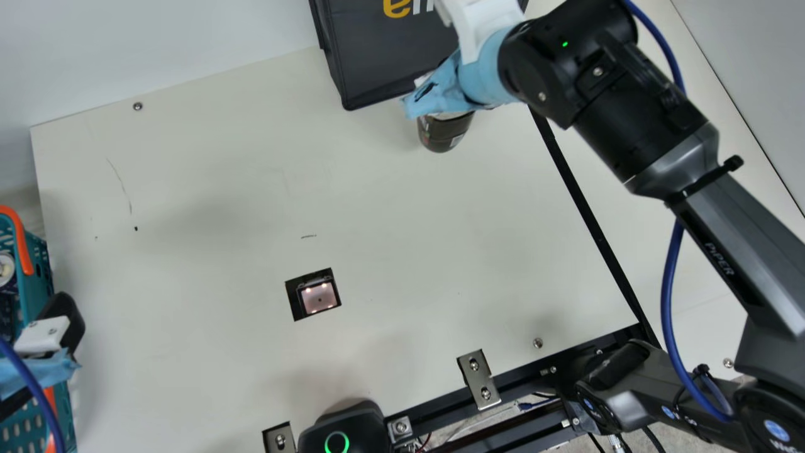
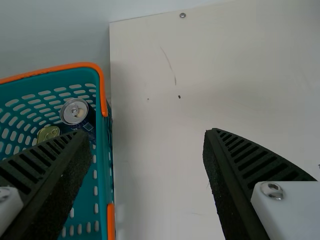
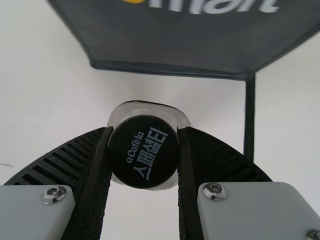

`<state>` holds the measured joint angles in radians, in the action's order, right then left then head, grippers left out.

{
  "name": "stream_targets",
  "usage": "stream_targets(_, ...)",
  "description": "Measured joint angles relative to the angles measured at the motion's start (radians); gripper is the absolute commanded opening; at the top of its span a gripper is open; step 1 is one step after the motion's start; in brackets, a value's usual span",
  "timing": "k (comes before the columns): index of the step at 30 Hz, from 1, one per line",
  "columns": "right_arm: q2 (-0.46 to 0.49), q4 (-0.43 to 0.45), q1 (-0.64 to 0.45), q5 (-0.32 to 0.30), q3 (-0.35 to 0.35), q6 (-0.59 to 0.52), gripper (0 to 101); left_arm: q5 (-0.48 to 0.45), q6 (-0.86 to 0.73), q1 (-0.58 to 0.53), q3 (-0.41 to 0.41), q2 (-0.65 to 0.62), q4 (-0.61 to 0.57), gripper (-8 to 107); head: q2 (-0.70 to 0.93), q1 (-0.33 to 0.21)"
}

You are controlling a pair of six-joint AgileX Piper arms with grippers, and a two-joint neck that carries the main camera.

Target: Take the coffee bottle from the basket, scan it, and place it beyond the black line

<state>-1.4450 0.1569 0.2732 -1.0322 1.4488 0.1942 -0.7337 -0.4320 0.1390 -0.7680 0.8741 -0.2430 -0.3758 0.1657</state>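
In the main view my right gripper (image 1: 443, 85), partly wrapped in blue, is at the dark coffee bottle (image 1: 444, 133), whose lower part shows below it, left of the black line (image 1: 591, 220). The right wrist view has the bottle's black cap (image 3: 144, 151) pinched between both fingers of my right gripper (image 3: 144, 155). My left gripper (image 1: 44, 346) is by the teal basket (image 1: 28, 258) at the main view's left edge. Wide open, my left gripper (image 2: 147, 160) holds nothing in the left wrist view; the basket (image 2: 102, 165) has cans inside.
A black bag (image 1: 390, 56) stands at the table's far side, just behind the bottle. The scanner window (image 1: 319, 297) is set into the middle of the table (image 1: 220, 189). Metal brackets (image 1: 479, 379) line the near edge.
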Motion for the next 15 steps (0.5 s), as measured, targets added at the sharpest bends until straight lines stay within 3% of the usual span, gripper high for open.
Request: stream_targets(15, 0.028, -0.052, -0.218, 0.012, -0.017, -0.069, 0, 0.000, 0.000, 0.000, 0.000, 0.000, 0.000, 90, 0.002, 0.000)
